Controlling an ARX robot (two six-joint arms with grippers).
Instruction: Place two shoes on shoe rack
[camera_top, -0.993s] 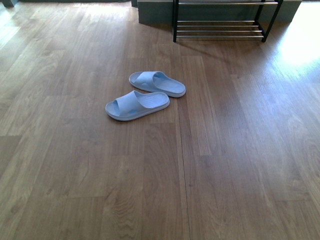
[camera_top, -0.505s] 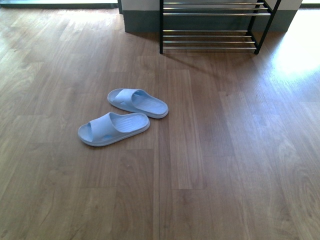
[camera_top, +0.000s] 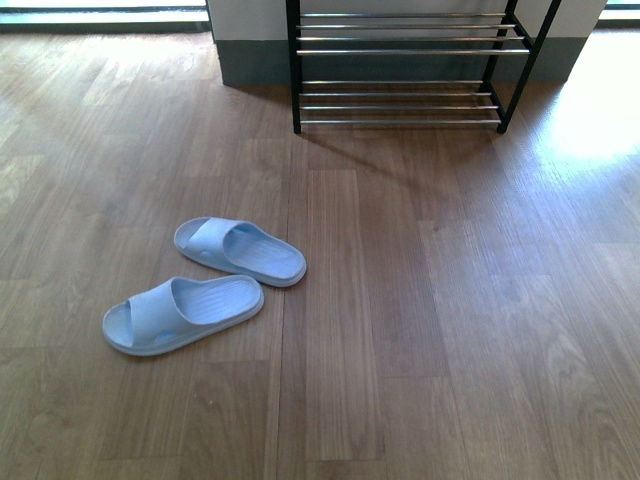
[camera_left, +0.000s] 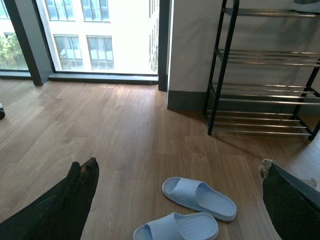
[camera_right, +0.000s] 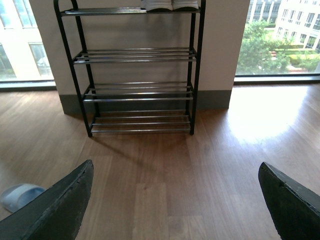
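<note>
Slides on floor (camera_top: 450, 300), 8 o'clock of front view: near slide (camera_top: 183, 313), far slide (camera_top: 240, 250), just beside each other; rack (camera_top: 400, 52) at 12, well apart. Left tool (camera_left: 175, 167) and right tool (camera_right: 175, 166) wide, empty. Rubber likely light, flexible; grip strap.

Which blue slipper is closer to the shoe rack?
The far slide is closer to the shoe rack. The other slide lies beside it, nearer the camera and further left in the front view.
</note>
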